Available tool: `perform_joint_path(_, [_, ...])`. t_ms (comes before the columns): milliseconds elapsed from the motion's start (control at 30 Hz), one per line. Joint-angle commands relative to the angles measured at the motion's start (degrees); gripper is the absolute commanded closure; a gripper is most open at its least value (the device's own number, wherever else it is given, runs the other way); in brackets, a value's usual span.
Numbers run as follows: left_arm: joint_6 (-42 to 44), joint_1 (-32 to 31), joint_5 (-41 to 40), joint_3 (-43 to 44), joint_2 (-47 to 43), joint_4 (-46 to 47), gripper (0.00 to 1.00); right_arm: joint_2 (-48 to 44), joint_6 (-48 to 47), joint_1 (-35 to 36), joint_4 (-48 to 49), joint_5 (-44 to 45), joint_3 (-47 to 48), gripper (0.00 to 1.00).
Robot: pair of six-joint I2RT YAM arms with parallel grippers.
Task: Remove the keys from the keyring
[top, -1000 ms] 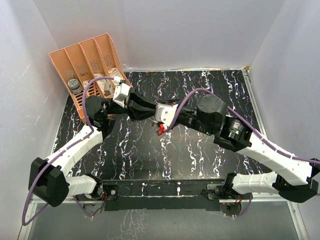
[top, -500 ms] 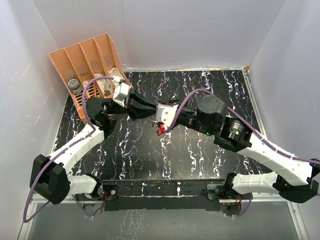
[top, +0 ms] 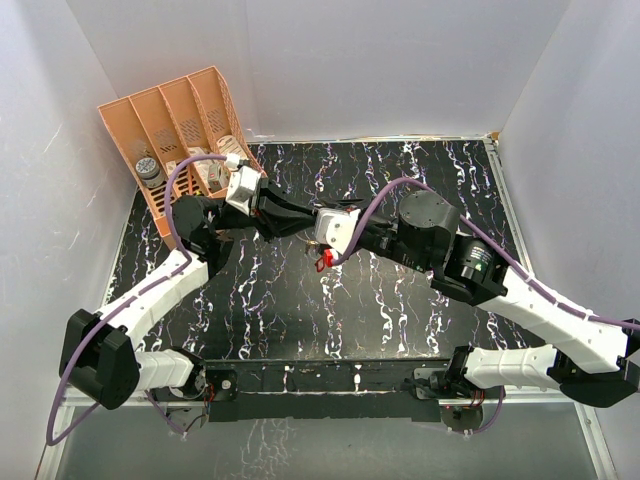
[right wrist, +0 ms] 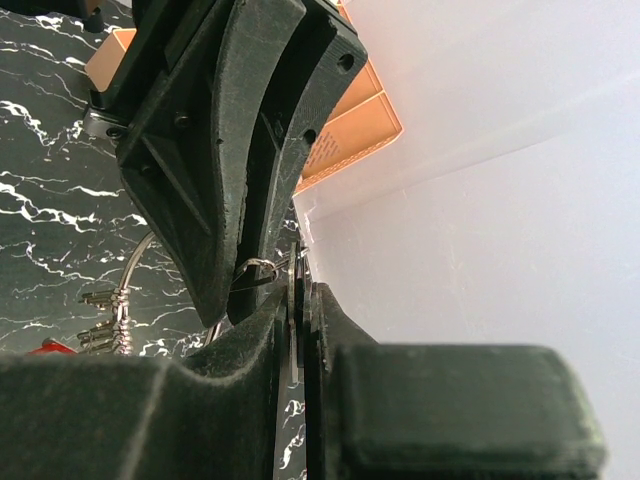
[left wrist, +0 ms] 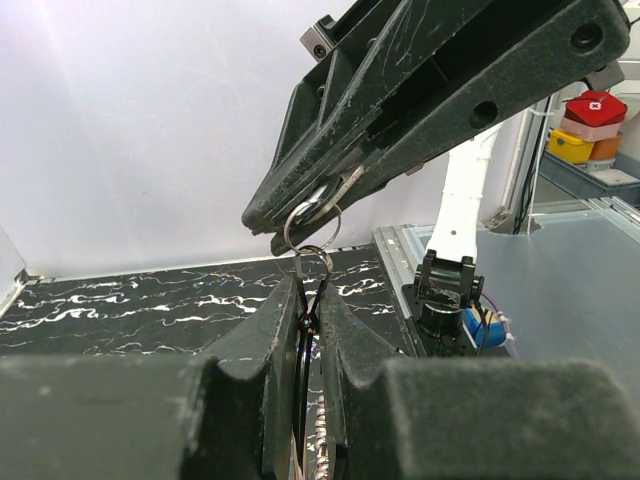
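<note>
In the top view my left gripper point(top: 298, 227) and right gripper point(top: 313, 232) meet tip to tip above the middle of the table. The red key head point(top: 323, 260) hangs just below them. In the left wrist view my left gripper point(left wrist: 308, 292) is shut on a thin wire loop of the keyring point(left wrist: 312, 262), which links to a small ring point(left wrist: 312, 216) at the right gripper's fingers point(left wrist: 400, 130). In the right wrist view my right gripper point(right wrist: 300, 292) is shut on a flat silver key point(right wrist: 297, 300). The keyring wire point(right wrist: 138, 268) curves left, carrying silver keys point(right wrist: 100, 305).
An orange divided organizer point(top: 175, 130) with small items stands at the back left, close behind the left arm. White walls close in the black marbled table point(top: 400, 320) on three sides. The metal front rail point(top: 330, 378) holds the arm bases.
The right arm has shifted slightly to the right. The grippers stay joined at the keys, and the red key still hangs below.
</note>
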Motion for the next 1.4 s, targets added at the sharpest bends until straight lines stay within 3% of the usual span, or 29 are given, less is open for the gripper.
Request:
perform_joint_path(0, [3.75,-0.28,-2.38,-0.98,-3.67,-0.05,1.00,-1.87,-0.20,0.23,5.11,0.78,0.32,0.92])
perform_joint_path(233, [11.18,-0.29,-14.82,4.90,-4.88,-22.34,1.00,-2.84,-0.34,0.22,5.72,-0.09,0.11,0.91])
perform_joint_path(567, [15.35,-0.32,-25.67,7.08,-7.13,-29.04,1.00,-5.52,-0.25,0.24,6.93,-1.18,-1.33,0.90])
perform_joint_path(867, [18.71,-0.29,-26.32,8.79,-7.31,-30.50,1.00,-4.76,2.06,0.24,6.62,1.06,-1.41,0.98])
perform_joint_path(933, [20.52,-0.29,-25.41,9.61,-7.19,-32.52,1.00,-4.84,4.53,0.23,10.94,3.20,-3.04,0.90])
perform_joint_path(1033, [23.23,-0.43,-25.43,9.48,-7.70,-35.00,1.00,-4.92,11.37,0.24,21.46,10.23,-7.47,0.87])
perform_joint_path(1167, [24.71,-0.62,-25.69,8.13,-9.19,-35.56,1.00,-4.87,17.55,0.24,28.92,16.14,-11.04,0.86])
perform_joint_path(1367, [27.21,-0.91,-26.18,7.86,-10.88,-37.33,1.00,-6.40,25.86,0.21,36.72,14.94,-16.74,0.87])
